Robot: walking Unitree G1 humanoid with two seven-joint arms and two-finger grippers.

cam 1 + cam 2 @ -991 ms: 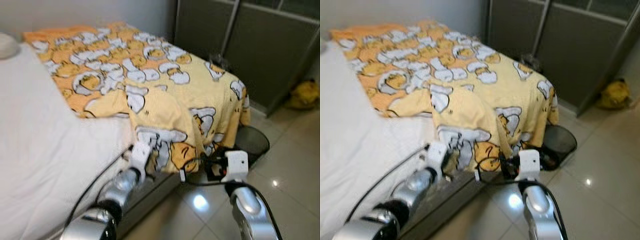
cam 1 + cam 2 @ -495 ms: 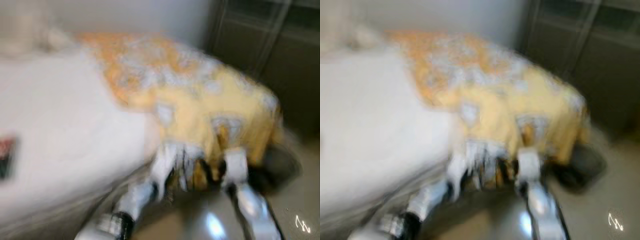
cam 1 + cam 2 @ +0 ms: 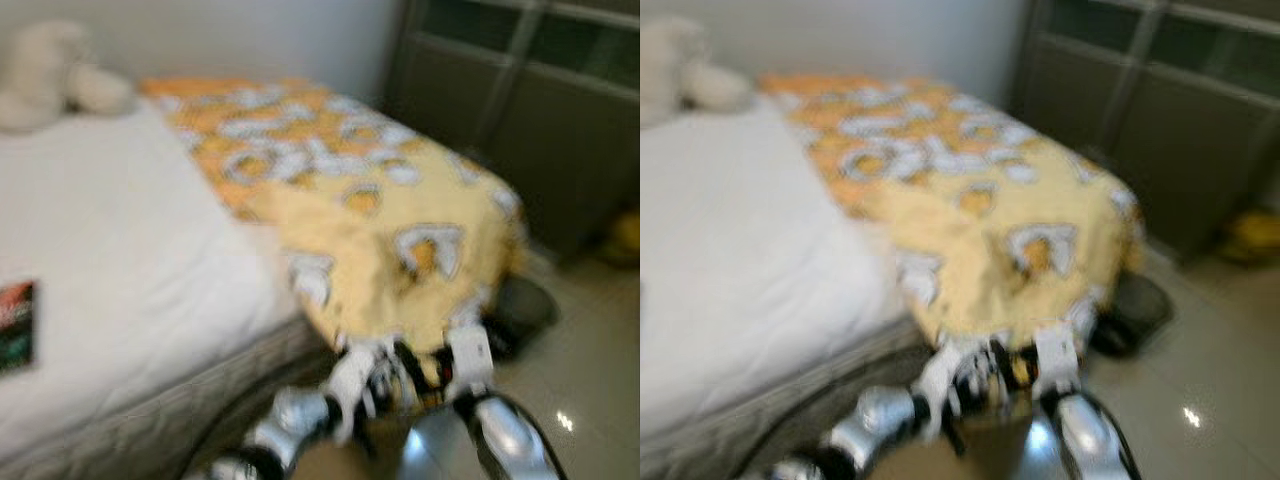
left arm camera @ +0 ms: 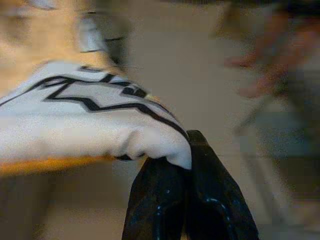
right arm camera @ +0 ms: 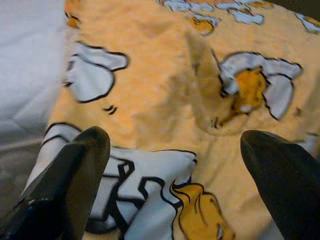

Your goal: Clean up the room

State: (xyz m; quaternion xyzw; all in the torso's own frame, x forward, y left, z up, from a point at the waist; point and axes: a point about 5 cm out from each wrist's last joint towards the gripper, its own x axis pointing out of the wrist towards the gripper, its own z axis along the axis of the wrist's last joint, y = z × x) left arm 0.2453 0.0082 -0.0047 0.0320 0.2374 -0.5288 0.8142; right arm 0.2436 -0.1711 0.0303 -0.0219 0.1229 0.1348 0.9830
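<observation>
A yellow blanket with a white and orange cartoon print covers the far half of the bed and hangs over its foot corner. In the left wrist view my left gripper is shut on a white, black-lined fold of the blanket. In the blurred eye views it sits under the hanging edge, and my left gripper is close beside my right gripper. In the right wrist view the right gripper is open, its fingers wide apart just before the blanket.
A pale plush toy lies at the head of the white sheet, and a dark flat item lies near the bed's edge. A dark basket stands on the tiled floor by the foot. Dark wardrobe doors and a yellow object are at the right.
The camera has swung, bringing the plush toy and the flat item into view. Both grippers have stayed at the blanket's hanging edge and now sit lower and closer together.
</observation>
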